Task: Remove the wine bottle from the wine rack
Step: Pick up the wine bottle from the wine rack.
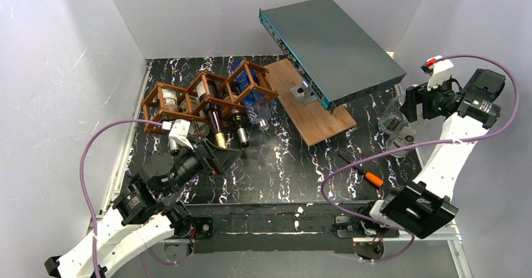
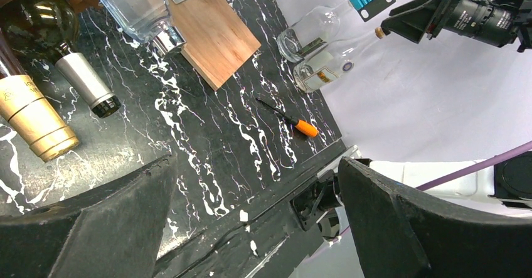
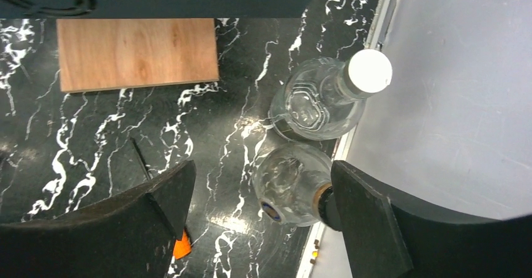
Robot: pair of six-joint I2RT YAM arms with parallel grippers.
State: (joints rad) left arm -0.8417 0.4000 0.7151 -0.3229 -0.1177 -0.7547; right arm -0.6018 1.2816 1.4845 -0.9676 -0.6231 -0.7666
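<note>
Just ahead of the wide-open, empty left gripper (image 2: 256,165), a gold-capped wine bottle (image 2: 31,118) lies in the wine rack (image 1: 207,93), neck outward and probably easy to pull out, while the right gripper (image 3: 262,168) hangs open and empty over two clear bottles (image 3: 317,102).

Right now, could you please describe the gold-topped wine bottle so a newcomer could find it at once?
Find the reddish-brown lattice wine rack at the left of the table. Of the bottles lying in it, necks toward the arms, it is the dark wine bottle beyond the open left gripper. Only its neck wears gold foil; the neighbour on its right has a silver-grey cap.
</note>
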